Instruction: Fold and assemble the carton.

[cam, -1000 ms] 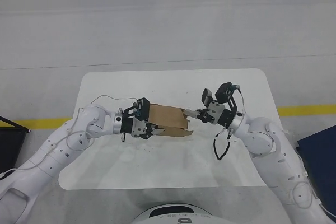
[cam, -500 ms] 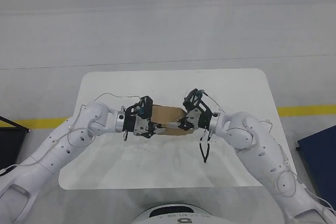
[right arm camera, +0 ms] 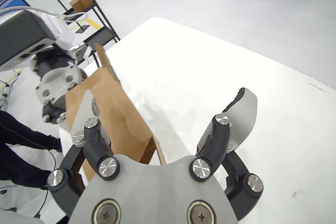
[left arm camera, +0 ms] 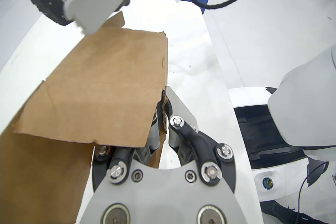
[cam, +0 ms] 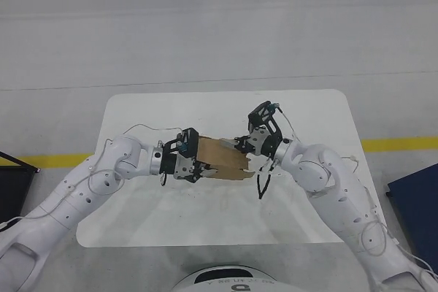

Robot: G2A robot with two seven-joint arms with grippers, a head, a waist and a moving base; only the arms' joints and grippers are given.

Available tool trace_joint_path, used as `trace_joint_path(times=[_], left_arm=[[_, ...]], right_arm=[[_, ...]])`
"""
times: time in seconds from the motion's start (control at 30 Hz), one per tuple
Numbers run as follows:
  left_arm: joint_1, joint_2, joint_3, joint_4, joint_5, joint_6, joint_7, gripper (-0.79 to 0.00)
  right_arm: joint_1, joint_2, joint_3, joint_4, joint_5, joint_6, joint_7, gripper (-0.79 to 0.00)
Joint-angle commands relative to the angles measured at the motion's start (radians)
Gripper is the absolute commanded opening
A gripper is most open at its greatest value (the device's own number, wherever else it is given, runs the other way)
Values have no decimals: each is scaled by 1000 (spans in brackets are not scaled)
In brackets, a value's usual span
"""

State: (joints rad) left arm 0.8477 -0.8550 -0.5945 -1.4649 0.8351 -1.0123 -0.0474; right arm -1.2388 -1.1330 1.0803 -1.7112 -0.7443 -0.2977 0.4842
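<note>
Carton point(cam: 220, 158) pinched by left gripper point(cam: 196, 163); right gripper point(cam: 241, 144) spread at opposite end.

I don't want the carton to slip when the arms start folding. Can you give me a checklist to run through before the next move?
1. Left gripper holds the carton: ok, jaws shut on one end.
2. Right gripper grips the other end: not ok, jaws wide open there.
3. Carton opened into a box shape: ok, walls stand apart.
4. Carton lifted off the table: ok, held above it.
5. Right arm's black cable off the carton: ok, hangs beside it.
</note>
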Motion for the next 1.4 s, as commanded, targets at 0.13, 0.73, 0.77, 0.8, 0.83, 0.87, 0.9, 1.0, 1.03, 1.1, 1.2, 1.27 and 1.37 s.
trace_joint_path(times=[0.13,0.73,0.77,0.8,0.83,0.87,0.9,1.0,1.03,1.1,1.2,1.27,1.37], left_arm=[[-6,16,-16,-8,-15,0,0,-785],[-8,23,-24,6,-32,0,20,-785],[8,21,-22,14,-58,20,30,-785],[18,17,-16,21,-83,45,22,-785],[25,11,-7,27,-124,66,8,-785],[31,4,0,34,-185,90,3,-785],[34,-4,10,40,-255,110,-11,-785],[27,-29,41,61,-495,157,-89,-785],[22,-37,52,76,-598,167,-121,-785],[-3,-50,61,117,-766,187,-197,-785],[-61,-63,66,183,-915,250,-354,-785],[-61,-63,66,183,-915,250,-354,-785],[-61,-63,66,183,-915,250,-354,-785]], right_arm=[[34,-8,-42,30,-22,19,61,0],[14,-7,16,-2,18,98,-3,0],[8,-7,28,-2,47,90,-23,0],[6,-4,56,12,73,70,-33,0],[4,1,89,24,90,39,-37,0],[-3,6,123,35,122,-2,-45,0],[-14,11,157,50,166,-55,-44,0],[-38,24,230,99,297,-188,-16,0],[-40,28,246,116,316,-224,2,0],[-39,32,267,147,354,-261,21,0],[-38,34,286,170,419,-266,24,0],[-38,34,286,170,419,-266,24,0],[-38,34,286,170,419,-266,24,0]])
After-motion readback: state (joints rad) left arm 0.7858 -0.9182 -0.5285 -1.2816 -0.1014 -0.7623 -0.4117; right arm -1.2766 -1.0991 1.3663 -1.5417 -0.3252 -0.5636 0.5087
